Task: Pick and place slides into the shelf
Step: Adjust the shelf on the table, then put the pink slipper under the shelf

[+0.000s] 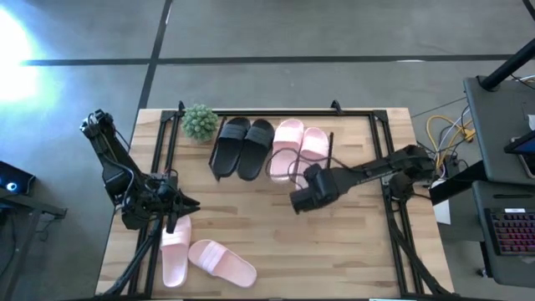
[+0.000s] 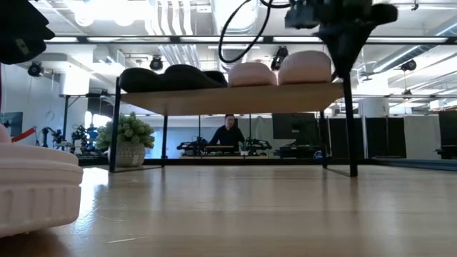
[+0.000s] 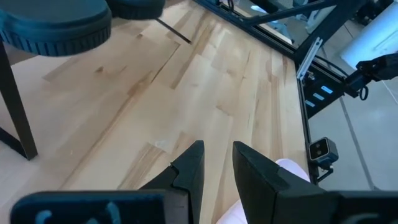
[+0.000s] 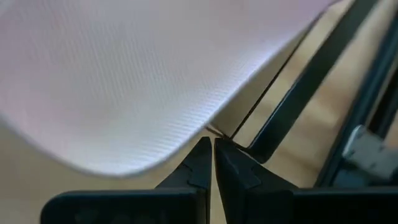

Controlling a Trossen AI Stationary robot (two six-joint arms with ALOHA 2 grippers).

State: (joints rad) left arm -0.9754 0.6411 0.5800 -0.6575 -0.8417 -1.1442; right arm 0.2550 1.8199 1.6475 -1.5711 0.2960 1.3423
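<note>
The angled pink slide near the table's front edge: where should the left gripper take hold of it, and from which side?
Probably by its wide strap, coming straight down. In the high view the angled pink slide lies flat, sole down, apart from the shelf, so the raised strap is the one part fingers can close across. The left gripper is just behind it, fingers slightly apart.

Grey concrete floor (image 1: 334, 33), bright ceiling lights (image 2: 107, 8), person (image 2: 228, 132) seated behind.

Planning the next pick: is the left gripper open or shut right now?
Open. The left gripper shows a clear gap between its fingers with nothing held, above a pink slide.
</note>
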